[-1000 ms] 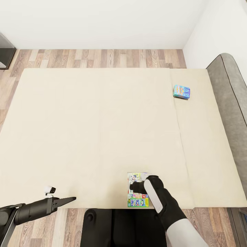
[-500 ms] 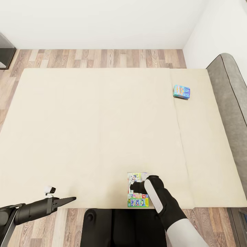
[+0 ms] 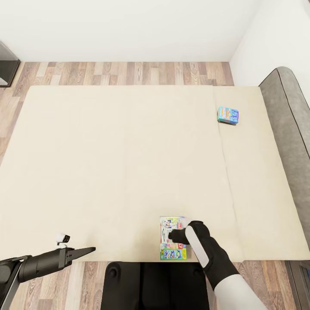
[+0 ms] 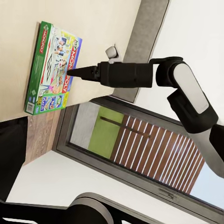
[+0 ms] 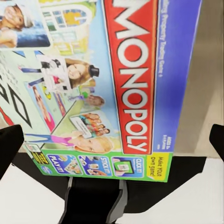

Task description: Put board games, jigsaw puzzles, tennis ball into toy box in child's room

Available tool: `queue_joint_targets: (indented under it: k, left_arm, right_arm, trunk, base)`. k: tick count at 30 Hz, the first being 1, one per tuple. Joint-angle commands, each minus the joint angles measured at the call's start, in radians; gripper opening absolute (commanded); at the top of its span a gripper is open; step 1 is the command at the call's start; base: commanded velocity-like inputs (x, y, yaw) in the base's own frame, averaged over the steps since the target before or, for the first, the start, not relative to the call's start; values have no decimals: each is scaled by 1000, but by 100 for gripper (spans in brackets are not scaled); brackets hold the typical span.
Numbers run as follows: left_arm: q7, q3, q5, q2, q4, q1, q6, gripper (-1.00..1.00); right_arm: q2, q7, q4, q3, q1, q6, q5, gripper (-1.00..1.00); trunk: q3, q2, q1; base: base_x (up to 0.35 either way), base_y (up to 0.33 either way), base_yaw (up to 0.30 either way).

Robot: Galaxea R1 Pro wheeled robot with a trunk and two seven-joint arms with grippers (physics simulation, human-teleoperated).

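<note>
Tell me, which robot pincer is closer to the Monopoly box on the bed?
The right. The right pincer is directly over the Monopoly box; the left pincer points toward it from farther off, at the bed's near edge.

White walls (image 3: 129,26), wood plank floor (image 3: 129,73), slatted window (image 4: 154,154)

Bed (image 3: 107,163) lies broadly bare — white-and-green board game (image 3: 171,238) and blue board game (image 3: 227,115) alone interrupt it.

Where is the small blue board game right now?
In the head view, the blue game lies on the bed, far on the robot's right near the grey headboard, well away from the Monopoly box.
</note>
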Motion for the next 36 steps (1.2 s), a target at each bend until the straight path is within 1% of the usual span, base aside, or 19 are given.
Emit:
queue_joint_targets:
  k: [1, 6, 17, 24, 26, 32, 36]
  left_arm:
    - [-4, 0, -1, 0, 0, 0, 11, 100]
    - [-4, 0, 0, 0, 0, 0, 11, 100]
    - [-4, 0, 0, 0, 0, 0, 11, 100]
    - [-4, 0, -1, 0, 0, 0, 11, 100]
    - [-4, 0, -1, 0, 0, 0, 11, 100]
    - [-4, 0, -1, 1, 0, 0, 11, 100]
    - [-4, 0, 0, 1, 0, 0, 11, 100]
  right_arm:
    - [-2, -11, -1, 1, 0, 2, -11, 100]
    - [-9, -12, -1, 1, 0, 1, -11, 100]
    - [-10, -5, -1, 1, 0, -6, -8, 100]
    - [-10, -2, -2, 2, 0, -6, -13, 100]
    - [-10, 5, -3, 2, 0, -6, -14, 100]
    - [-10, 60, -2, 3, -1, -7, -8, 100]
    - [-11, 82, -1, 3, -1, -7, -5, 100]
  trunk:
    - [-1, -2, 1]
    - [-1, -2, 1]
    - [-1, -2, 1]
    - [-1, -2, 1]
    - [-1, -2, 1]
    - [-1, -2, 1]
    - [-1, -2, 1]
  base:
    - [0, 0, 0]
    - [0, 0, 0]
    - [0, 0, 0]
    - [0, 0, 0]
    - [0, 0, 0]
    - [0, 0, 0]
    - [0, 0, 0]
